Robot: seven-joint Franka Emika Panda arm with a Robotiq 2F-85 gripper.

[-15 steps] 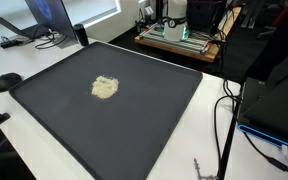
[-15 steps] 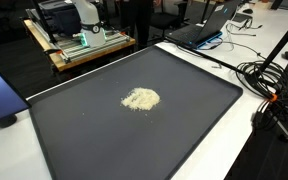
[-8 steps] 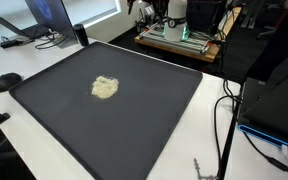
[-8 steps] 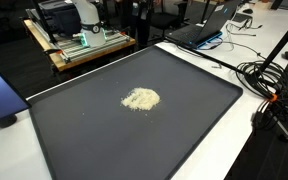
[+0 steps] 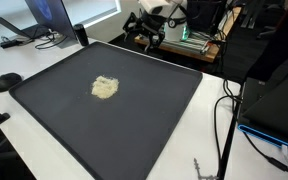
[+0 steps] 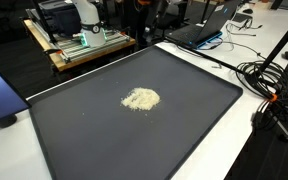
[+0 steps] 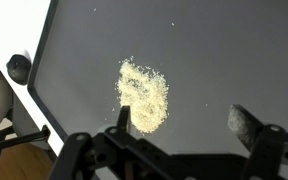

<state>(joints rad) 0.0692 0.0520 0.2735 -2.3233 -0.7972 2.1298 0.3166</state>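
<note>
A busy lab: a white bench (image 5: 9,62) carries a large black rectangular mat with a raised rim (image 5: 134,125), and behind it stand a wooden stand with a green-based machine (image 5: 179,38), an open laptop (image 6: 199,30) and loose black cables (image 6: 264,75).

The end effector (image 5: 146,32) has just come into the exterior view at the far edge of the mat, where a second ago only the background showed. It hangs above that edge, clear of the surface. In the wrist view its two dark fingers (image 7: 124,118) stand wide apart, released, with nothing between them. The end effector (image 7: 184,128) looks down on the mat (image 7: 234,60).

Nearest to it is a small pale yellow heap of crumbly powder (image 7: 144,95), lying just ahead of one finger in the wrist view. In both exterior views the heap (image 5: 104,87) sits on the mat toward its middle, well apart from the end effector. Its shape and place (image 6: 139,99) match the earlier pictures, with a few stray grains close around it. So the arm has arrived over the mat, but the powder is untouched.

A small black rounded object (image 5: 6,82) lies on the bench just beside the mat's rim.
</note>
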